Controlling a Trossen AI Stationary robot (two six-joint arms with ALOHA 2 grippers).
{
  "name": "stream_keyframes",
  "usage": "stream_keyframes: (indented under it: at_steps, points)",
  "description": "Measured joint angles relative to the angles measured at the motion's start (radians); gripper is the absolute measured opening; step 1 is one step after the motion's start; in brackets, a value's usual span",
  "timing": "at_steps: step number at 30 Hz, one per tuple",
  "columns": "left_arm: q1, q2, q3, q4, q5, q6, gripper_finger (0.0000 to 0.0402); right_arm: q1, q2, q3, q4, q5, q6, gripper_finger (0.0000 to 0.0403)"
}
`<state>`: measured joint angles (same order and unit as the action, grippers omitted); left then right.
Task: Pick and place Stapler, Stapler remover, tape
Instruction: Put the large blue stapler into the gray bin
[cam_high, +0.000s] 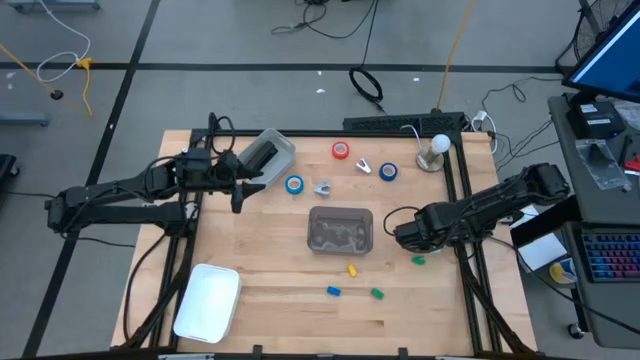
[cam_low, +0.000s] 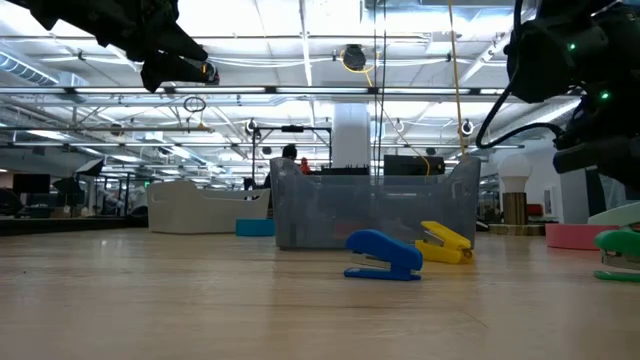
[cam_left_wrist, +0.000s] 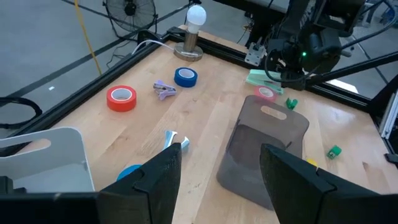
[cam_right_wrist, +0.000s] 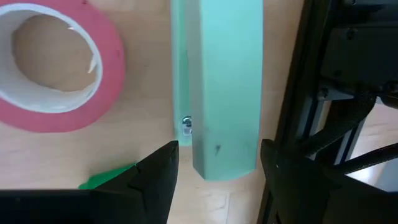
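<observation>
Above a wooden desk (cam_high: 270, 290), the left claw (cam_high: 243, 186) hangs in the air with its fingers partly open and nothing between them. A light blue tape roll (cam_high: 294, 184) lies on the desk just beyond its tips, beside a small metal staple remover (cam_high: 322, 187). Farther out from that claw sit a red tape roll (cam_left_wrist: 121, 98), a lilac staple remover (cam_left_wrist: 164, 90) and a dark blue tape roll (cam_left_wrist: 185, 76), with a lamp bulb on a round base (cam_left_wrist: 194, 25) past them.

The right claw (cam_high: 405, 236) hangs low at the desk's far side, fingers also partly open and empty. Directly ahead of its fingertips in the right wrist view lie a mint-green stapler (cam_right_wrist: 222, 81) and a pink-red tape roll (cam_right_wrist: 53, 68), close together, with a scrap of green (cam_right_wrist: 109, 177) near one fingertip.

Between the two claws stands a clear grey bin (cam_high: 340, 229). Nearer the desk's front edge lie a small yellow stapler (cam_low: 443, 242), a blue stapler (cam_low: 384, 255) and a green one (cam_high: 377, 293). A white tray (cam_high: 208, 301) rests at the left claw's side.
</observation>
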<state>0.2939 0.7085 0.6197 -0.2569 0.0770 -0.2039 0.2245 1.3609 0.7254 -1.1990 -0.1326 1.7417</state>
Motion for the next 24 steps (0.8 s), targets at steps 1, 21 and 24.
stream_keyframes:
  at_steps: [1, 21, 24]
  points:
    - [0.000, 0.000, 0.000, -0.001, 0.000, 0.000, 0.0218, 0.000, 0.001, 0.000, 0.005, 0.000, 0.000, 0.0222]
    - [0.000, 0.000, 0.000, -0.001, 0.004, 0.005, 0.0218, -0.017, 0.002, -0.008, 0.082, 0.008, -0.133, 0.0222]
    - [0.000, 0.000, 0.000, 0.000, 0.004, 0.006, 0.0218, -0.029, 0.001, -0.008, 0.074, 0.015, -0.110, 0.0222]
